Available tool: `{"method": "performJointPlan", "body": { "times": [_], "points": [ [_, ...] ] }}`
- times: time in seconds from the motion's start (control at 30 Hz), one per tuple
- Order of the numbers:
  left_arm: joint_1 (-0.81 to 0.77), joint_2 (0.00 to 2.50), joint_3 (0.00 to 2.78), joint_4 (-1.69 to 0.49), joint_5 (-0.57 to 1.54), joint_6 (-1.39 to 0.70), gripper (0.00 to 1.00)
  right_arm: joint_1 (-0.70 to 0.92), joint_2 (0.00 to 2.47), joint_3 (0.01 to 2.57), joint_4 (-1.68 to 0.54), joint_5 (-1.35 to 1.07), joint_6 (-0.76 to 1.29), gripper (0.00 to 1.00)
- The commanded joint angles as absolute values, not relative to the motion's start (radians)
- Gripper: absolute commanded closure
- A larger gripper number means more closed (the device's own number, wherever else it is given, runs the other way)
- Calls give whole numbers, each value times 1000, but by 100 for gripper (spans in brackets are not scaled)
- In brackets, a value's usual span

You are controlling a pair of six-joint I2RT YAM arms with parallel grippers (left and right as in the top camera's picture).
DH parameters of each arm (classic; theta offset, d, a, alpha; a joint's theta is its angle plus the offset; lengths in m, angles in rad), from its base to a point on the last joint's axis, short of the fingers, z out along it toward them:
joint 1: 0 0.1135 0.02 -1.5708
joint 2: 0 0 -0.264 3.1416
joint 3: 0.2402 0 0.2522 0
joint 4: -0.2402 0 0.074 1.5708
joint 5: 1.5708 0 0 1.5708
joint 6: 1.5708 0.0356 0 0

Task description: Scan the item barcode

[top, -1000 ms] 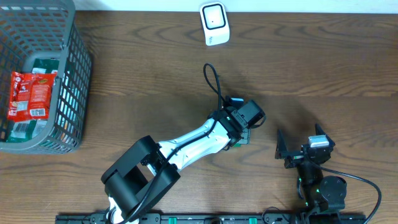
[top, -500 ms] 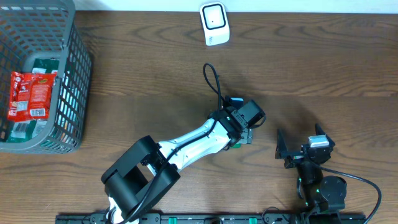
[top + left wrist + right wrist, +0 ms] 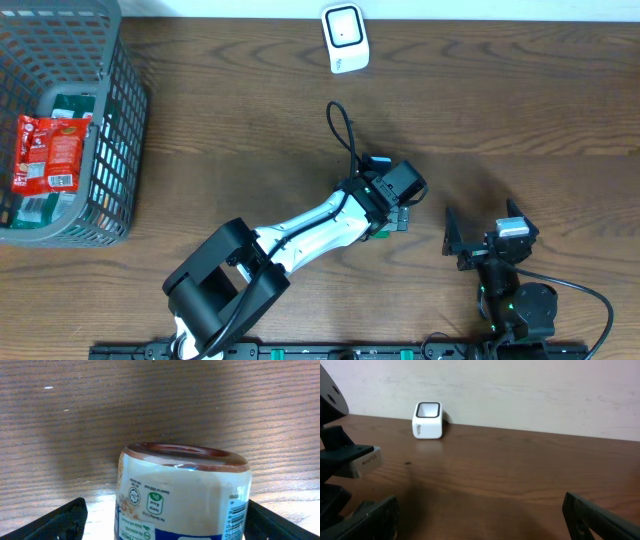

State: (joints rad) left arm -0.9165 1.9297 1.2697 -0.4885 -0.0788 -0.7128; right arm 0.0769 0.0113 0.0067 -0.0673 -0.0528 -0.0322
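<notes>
nearest the base, right gripper is held up high by the front edge of the table, well apart from the left arm; in its own wrist view right gripper shows both fingers spread to the corners of the frame, jaws wide, nothing between them, only bare wood ahead. a little further out, mid-table, left gripper points down and to the right at the end of the white-and-black arm, a black cable loop arcing up behind it. from above, the item is almost hidden under the claw, just slivers of green at its edge. wrist view is clearer: left gripper stands wide, dark fingers at either bottom corner, and the can sits between them. clear gap of table on the left side; on the right the finger tip comes just beside the can's edge, contact cannot be told. claw looks spread, not clamped. can has a brown rim at its far end, cream label with small round marks, blue band low down, and a barcode on its right flank, partly turned out of sight. standing or lying, cannot tell. far side: white scanner near the back edge, well apart from the can; same scanner seen against the pale wall from the right wrist. far left corner: grey basket holding a red packet and something green beneath.
</notes>
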Motion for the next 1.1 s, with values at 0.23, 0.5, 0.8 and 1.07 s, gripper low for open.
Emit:
{"method": "performJointPlan", "body": {
  "times": [0.23, 0.5, 0.8, 1.07],
  "points": [
    [-915, 1901, 1298, -487, -99, -680, 4, 77, 7, 6, -71, -53, -15, 1],
    [-906, 1900, 1321, -481, -99, -620, 4, 77, 7, 6, -71, -54, -15, 1],
    [-829, 1895, 1537, -667, -110, -474, 4, 77, 7, 6, -71, -54, -15, 1],
    [-653, 1895, 1967, -1069, -324, -350, 4, 77, 7, 6, -71, -54, -15, 1]
  ]
}}
